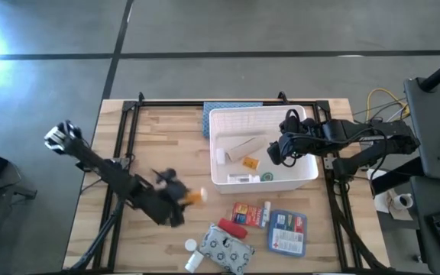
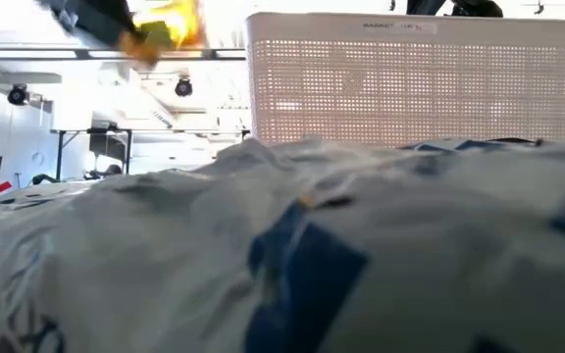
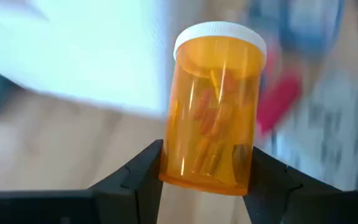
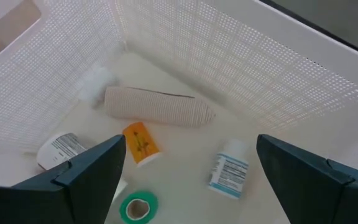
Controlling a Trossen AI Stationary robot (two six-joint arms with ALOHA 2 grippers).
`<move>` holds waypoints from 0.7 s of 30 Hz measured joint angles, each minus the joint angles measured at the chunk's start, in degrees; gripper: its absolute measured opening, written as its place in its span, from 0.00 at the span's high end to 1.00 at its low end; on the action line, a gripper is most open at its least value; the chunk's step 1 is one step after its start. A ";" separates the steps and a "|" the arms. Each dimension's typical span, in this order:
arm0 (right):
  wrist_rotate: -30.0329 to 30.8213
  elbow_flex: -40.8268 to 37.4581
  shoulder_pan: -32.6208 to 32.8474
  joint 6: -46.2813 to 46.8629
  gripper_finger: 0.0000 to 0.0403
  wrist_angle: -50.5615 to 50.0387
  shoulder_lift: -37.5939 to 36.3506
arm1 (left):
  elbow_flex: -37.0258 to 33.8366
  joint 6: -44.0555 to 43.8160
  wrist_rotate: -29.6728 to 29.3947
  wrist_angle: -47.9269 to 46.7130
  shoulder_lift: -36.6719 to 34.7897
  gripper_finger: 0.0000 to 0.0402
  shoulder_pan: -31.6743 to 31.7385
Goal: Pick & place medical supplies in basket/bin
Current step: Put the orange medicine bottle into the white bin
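Note:
My left gripper (image 1: 183,197) is above the table's near-left part, left of the white slotted bin (image 1: 308,172), and is shut on an orange vial (image 1: 196,196) with a white cap. In the low view the vial (image 2: 170,29) is high above the table. My right gripper (image 4: 190,149) is open over the bin's inside (image 1: 284,149) and touches nothing. On the table near the front lie a red-orange box (image 1: 249,214), a red tube (image 1: 233,228), a blue-white flat box (image 1: 287,231), a grey patterned pouch (image 1: 226,250) and two white pill bottles (image 1: 192,246). My left gripper pinches the orange vial by its bottom end (image 3: 204,174) between the two fingers (image 3: 143,171), one on each side of the wall. The fingers come from the table's left. The vial is lifted clear, and its white cap (image 3: 219,34) points away from the gripper.
Inside the bin lie a beige bandage roll (image 4: 157,106), an orange vial (image 4: 140,143), a green tape roll (image 4: 137,207) and white bottles (image 4: 229,171). A blue-grey mat (image 1: 231,107) sits behind the bin. Bare wood is free at the table's left and far-left.

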 joint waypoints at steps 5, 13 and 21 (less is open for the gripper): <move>1.14 0.00 -0.02 -0.04 0.13 0.05 0.00 | 0.00 5.88 -13.07 13.95 -11.40 0.60 1.33; 1.60 0.00 -0.02 -0.04 0.13 0.23 0.00 | -1.03 33.58 -4.91 43.30 -10.55 0.60 14.43; 1.27 0.00 0.25 0.44 0.13 0.01 -0.02 | 0.48 15.08 17.85 46.05 4.67 0.55 30.91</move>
